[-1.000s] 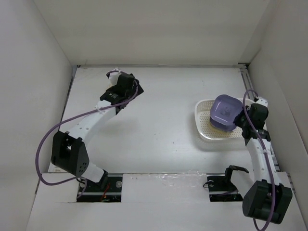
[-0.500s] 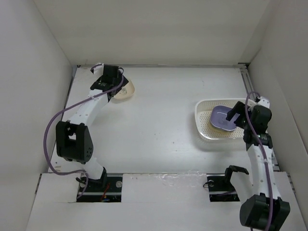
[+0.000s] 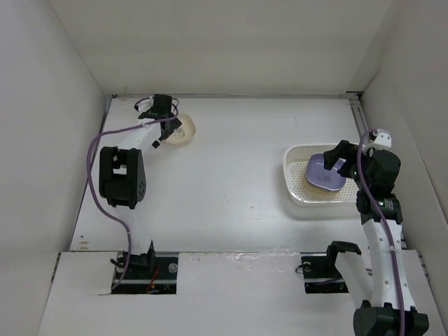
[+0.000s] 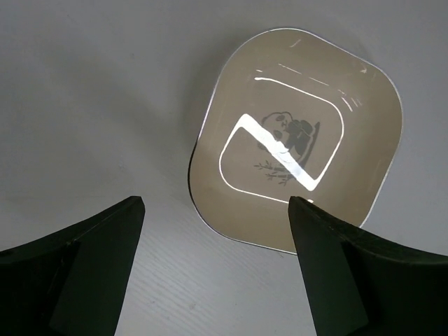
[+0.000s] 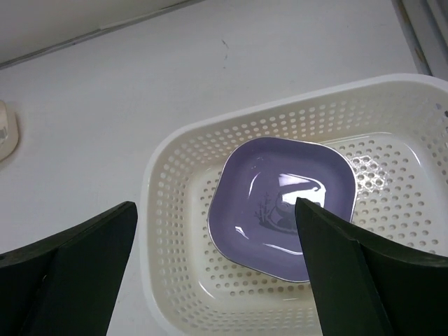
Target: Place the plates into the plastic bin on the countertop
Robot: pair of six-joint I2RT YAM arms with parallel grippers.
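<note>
one plate is visibly done: the purple plate (image 5: pixel 283 199) lies flat inside the plastic bin (image 5: pixel 171 224), roughly centred on the perforated bottom. can't tell from any view whether other plates sit under it.

right gripper (image 5: pixel 215 206) hangs above the bin with its jaws spread wide and nothing between them, so that plate is released. judging by that, the right arm's drop-off step is finished.

one plate is clearly left: the cream plate (image 4: pixel 294 175) sits face up on the countertop (image 3: pixel 231 161) at the far left, well apart from the bin. left gripper (image 4: pixel 215 206) is over it with its jaws apart and holding nothing. the plate's near edge lies between the fingers in the wrist view; can't tell if either finger touches it. looks like the approach for a pick, grasp not yet made.

no other plates show in the top view, so my read is the task is near its end: grab cream, carry it across, set it in the bin.
</note>
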